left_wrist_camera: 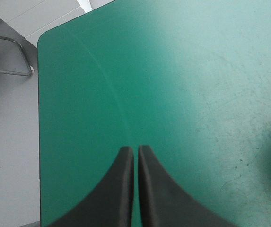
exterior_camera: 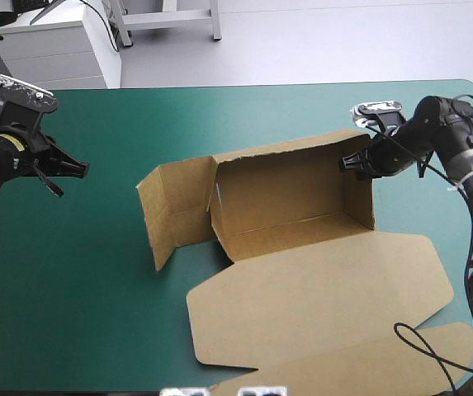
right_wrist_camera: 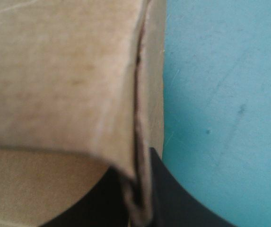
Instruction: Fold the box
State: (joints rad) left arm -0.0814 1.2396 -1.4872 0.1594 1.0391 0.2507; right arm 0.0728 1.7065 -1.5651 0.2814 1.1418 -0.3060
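flat lid (exterior_camera: 327, 301) nearest; box (exterior_camera: 290, 194) lies lengthwise left to right.

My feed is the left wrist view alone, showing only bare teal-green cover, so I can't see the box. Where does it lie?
Observer: The box lies in the middle of the table, back wall raised, lid flat toward the near edge.
Operator: Is the right arm on it?
Observer: Yes, the right gripper is shut on the box's right end wall.
Operator: How near is my gripper?
Observer: The left gripper hangs near the table's left edge, apart from the box's splayed left flaps.
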